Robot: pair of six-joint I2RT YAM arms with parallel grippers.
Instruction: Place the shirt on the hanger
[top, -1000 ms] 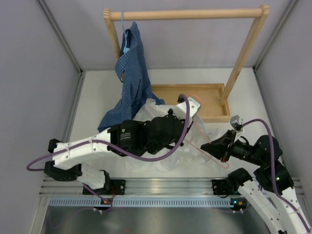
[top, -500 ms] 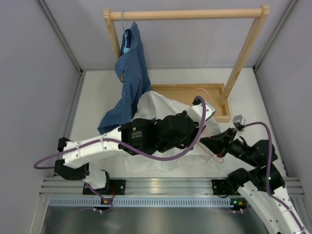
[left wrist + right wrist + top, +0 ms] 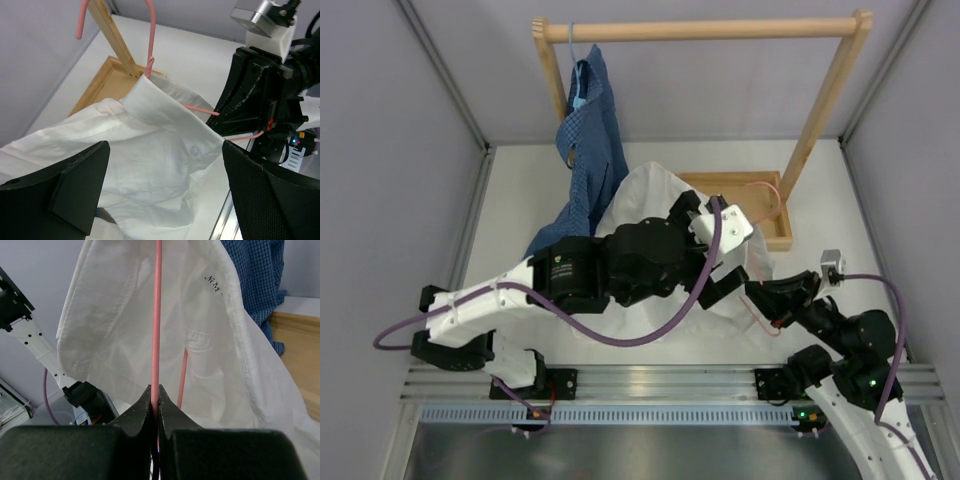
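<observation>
The white shirt (image 3: 150, 150) hangs over the pink hanger (image 3: 151, 30), its collar wrapped round the base of the hook. My left gripper (image 3: 165, 192) stands open just in front of the cloth, with nothing between its wide-apart fingers. My right gripper (image 3: 158, 392) is shut on the hanger's thin pink wire (image 3: 156, 315), holding it up with the shirt (image 3: 115, 315) draped from it. From above, the shirt (image 3: 645, 195) bulges behind the left arm. The hanger's hook (image 3: 757, 187) pokes out over the wooden base, and the right gripper (image 3: 770, 297) sits at the shirt's near right.
A wooden clothes rack (image 3: 700, 30) spans the back, its base tray (image 3: 760, 215) right behind the shirt. A blue checked shirt (image 3: 590, 150) hangs on a light blue hanger (image 3: 575, 95) at the rail's left end. Grey walls close both sides.
My left gripper has opened and let go of the shirt. The shirt has risen off the table. The right gripper with the hanger has moved slightly farther back.
</observation>
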